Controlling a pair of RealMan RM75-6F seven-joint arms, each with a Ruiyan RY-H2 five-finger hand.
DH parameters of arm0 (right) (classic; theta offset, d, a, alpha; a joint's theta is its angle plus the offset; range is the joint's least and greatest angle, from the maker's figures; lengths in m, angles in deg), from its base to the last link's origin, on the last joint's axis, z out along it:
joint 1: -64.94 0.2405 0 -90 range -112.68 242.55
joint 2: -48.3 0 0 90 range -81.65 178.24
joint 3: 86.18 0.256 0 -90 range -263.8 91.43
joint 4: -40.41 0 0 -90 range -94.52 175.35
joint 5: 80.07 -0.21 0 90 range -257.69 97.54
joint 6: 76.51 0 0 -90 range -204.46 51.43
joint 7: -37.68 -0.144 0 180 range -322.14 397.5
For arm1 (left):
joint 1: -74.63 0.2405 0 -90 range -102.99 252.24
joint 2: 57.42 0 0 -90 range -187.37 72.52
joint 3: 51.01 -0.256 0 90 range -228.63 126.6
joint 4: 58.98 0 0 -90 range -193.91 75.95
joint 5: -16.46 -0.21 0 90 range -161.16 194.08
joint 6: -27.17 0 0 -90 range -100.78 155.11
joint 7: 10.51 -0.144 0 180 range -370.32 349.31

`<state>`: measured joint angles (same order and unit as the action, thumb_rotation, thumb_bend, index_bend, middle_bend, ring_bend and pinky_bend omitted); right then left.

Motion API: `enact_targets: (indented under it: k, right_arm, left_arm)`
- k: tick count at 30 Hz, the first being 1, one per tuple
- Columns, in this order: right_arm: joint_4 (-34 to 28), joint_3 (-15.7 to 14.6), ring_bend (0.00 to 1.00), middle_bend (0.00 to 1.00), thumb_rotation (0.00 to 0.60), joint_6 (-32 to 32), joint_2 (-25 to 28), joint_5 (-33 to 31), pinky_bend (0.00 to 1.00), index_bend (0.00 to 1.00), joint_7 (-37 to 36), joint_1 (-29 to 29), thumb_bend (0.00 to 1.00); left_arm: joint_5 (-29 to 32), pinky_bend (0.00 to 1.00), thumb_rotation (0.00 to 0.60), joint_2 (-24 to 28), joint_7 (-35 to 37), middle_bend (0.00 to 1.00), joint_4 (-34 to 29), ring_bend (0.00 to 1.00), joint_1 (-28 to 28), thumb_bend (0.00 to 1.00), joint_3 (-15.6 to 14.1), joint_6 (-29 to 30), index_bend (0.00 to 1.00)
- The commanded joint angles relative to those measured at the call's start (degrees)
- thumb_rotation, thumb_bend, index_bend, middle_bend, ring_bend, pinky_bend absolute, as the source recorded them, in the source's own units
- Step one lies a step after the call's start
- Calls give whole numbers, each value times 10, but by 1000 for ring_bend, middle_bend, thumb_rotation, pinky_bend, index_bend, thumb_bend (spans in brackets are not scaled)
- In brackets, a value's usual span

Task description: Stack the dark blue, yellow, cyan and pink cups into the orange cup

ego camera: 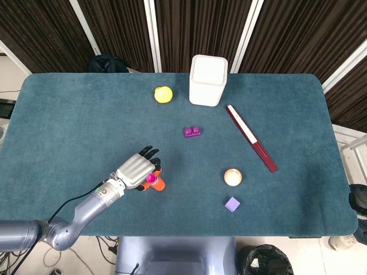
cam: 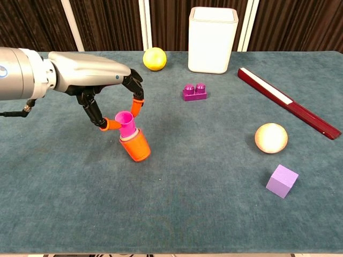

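The left hand (cam: 115,101) hung over the near-left part of the table (cam: 64,176), pinching the pink cup (cam: 126,124) between an orange-tipped thumb and finger. The pink cup sat partly down in the orange cup (cam: 136,146), its rim and upper wall sticking out above. Both cups leaned to the left, the orange cup (ego camera: 158,184) tipped off its base on the cloth. From the head view most of the stack showed beside the hand, with the pink cup's opening and the orange cup's side in plain view. The dark blue, yellow and cyan cups could not be made out. The right hand showed in neither view. Farther off stood a white bin (cam: 212,38), with a yellow ball (cam: 154,58) to its left.
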<state>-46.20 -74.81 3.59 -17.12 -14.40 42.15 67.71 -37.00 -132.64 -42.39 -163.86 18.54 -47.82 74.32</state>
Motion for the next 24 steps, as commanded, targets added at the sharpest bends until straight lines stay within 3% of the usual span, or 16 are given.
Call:
enact_targets:
  k: [1, 13, 20, 24]
  right_arm:
    - [1, 0, 36, 0, 600, -1, 0, -1, 24, 36, 0, 0, 420]
    - [1, 1, 36, 0, 600, 0, 1, -1, 24, 36, -3, -1, 420]
    - [1, 2, 36, 0, 600, 0, 2, -2, 24, 36, -5, -1, 420]
    - [0, 2, 36, 0, 600, 1, 3, -1, 24, 36, -5, -1, 420]
  left_arm:
    - [2, 0, 600, -3, 0, 247, 2, 0, -2, 364, -1, -2, 492]
    - [-3, 0, 600, -16, -5, 240, 11, 0, -11, 361, -8, -5, 480]
    - [11, 0, 600, -14, -42, 178, 17, 0, -18, 315, -24, 3, 195]
    - [25, 0, 600, -8, -67, 149, 11, 0, -24, 302, -31, 11, 102]
